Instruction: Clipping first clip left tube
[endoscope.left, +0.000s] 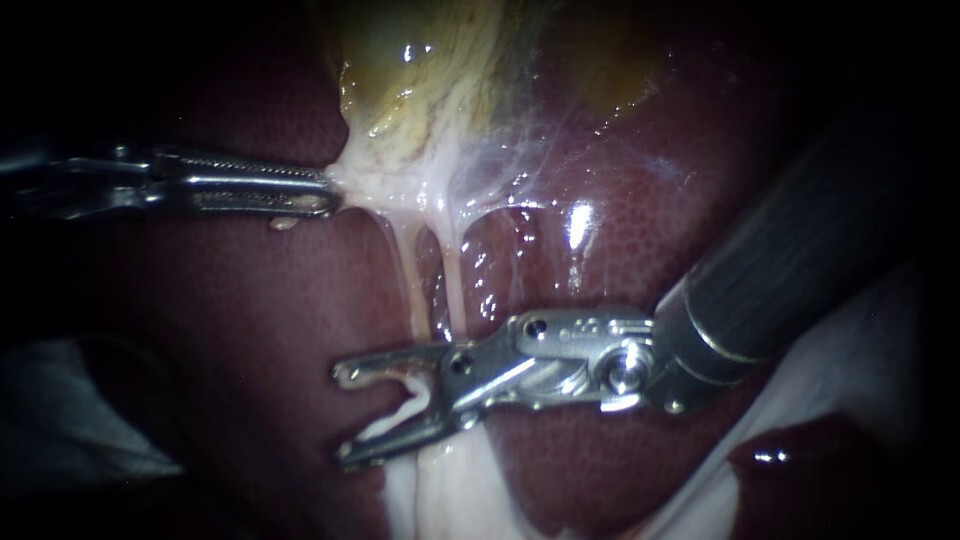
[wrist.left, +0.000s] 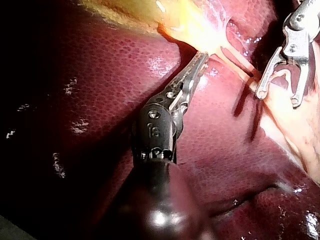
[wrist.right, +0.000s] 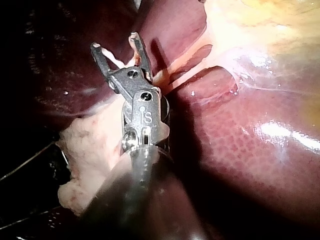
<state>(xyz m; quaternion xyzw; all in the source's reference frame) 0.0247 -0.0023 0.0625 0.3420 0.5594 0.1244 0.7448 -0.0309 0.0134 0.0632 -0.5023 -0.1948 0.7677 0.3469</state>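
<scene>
- The left tube (endoscope.left: 408, 280) is a pale strand running down over the liver (endoscope.left: 620, 260), from the whitish tissue at the foot of the gallbladder (endoscope.left: 420, 70).
- The right tube (endoscope.left: 452, 285) runs just beside the left tube, with a narrow slot of liver between them.
- The right instrument (endoscope.left: 345, 415) lies across the lower end of the left tube. Its jaws stand wide apart in a V, with the tips reaching past the tube on the side away from the right tube.
- A white clip (endoscope.left: 415, 392) sits inside those jaws. It lines the upper jaw, bends round at the hinge and follows the lower jaw, so both jaws bear on it.
- The left tube's lower end passes out of sight behind the upper jaw. I cannot tell whether it lies within the gap.
- The left instrument (endoscope.left: 325, 192) meets the tissue at the upper end of the left tube. Its toothed jaws are clamped on the whitish tissue there.
- Pale fatty tissue (endoscope.left: 440, 490) spreads out beyond the tube's lower end, under the right instrument.
</scene>
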